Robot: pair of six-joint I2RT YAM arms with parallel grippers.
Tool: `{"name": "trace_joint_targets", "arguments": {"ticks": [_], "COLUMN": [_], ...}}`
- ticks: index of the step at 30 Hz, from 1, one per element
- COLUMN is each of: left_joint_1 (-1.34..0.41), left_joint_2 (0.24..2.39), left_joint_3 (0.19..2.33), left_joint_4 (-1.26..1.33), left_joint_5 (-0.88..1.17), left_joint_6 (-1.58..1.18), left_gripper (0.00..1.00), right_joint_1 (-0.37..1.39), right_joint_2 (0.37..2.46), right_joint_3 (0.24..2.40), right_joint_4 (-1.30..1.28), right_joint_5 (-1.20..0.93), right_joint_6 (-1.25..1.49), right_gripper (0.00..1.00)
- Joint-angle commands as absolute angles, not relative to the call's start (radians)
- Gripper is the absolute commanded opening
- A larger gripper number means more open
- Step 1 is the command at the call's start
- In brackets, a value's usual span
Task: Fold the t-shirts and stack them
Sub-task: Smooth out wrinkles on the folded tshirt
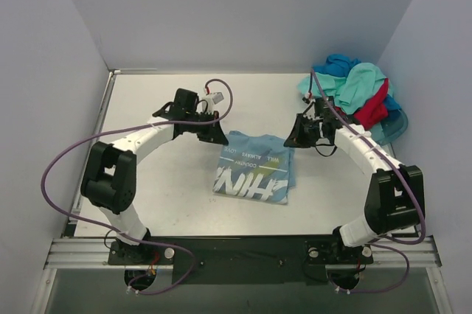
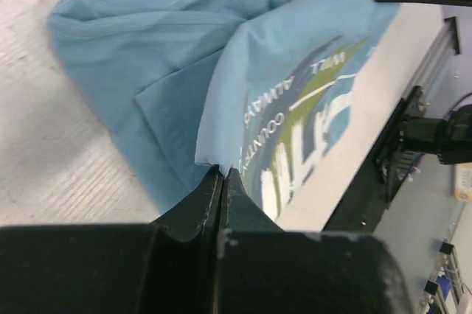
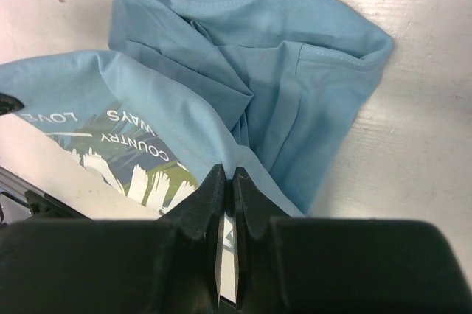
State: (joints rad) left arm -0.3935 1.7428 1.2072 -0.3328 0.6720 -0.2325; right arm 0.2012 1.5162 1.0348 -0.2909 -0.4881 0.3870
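Overhead view: sky-blue t-shirt (image 1: 254, 169) lies folded at mid-frame on the table (image 1: 162, 100), print up. The left gripper (image 1: 214, 135) is at its upper-left corner and the right gripper (image 1: 301, 137) at its upper-right. A heap of t-shirts (image 1: 354, 89), mint-green, red and deeper blue, sits at upper right over a teal tub (image 1: 397, 127). The fingers are too small to read here.

The left wrist view settles it: the left gripper (image 2: 223, 175) is pinched tight on a corner of the printed flap, which lies over plainer cloth.

In the right wrist view, the right gripper (image 3: 227, 180) is clamped on a fold edge, with the collar at the top of the frame.
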Motion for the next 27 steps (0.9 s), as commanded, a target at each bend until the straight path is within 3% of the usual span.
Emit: {"name": "trace_joint_targets", "arguments": {"ticks": [1, 12, 21, 27], "left_joint_1": [-0.399, -0.428, -0.407, -0.405], "left_joint_2": [1.713, 1.91, 2.123, 2.161], "left_joint_3": [1.285, 1.397, 1.542, 1.537], "left_joint_4": [-0.275, 0.047, 0.02, 0.002], "left_joint_5": [0.808, 0.729, 0.571, 0.47], "left_joint_6": [-0.287, -0.374, -0.299, -0.267], "left_gripper": [0.0, 0.0, 0.0, 0.01], "right_joint_1": [0.169, 0.065, 0.043, 0.04], "right_joint_2": [1.497, 1.683, 1.856, 1.917], "right_joint_3": [1.048, 1.069, 1.193, 1.253], "right_joint_4": [-0.256, -0.12, -0.11, -0.152], "right_joint_5": [-0.52, -0.531, -0.5, -0.443], "right_joint_6": [0.414, 0.452, 0.5, 0.494], "right_gripper": [0.0, 0.0, 0.01, 0.14]}}
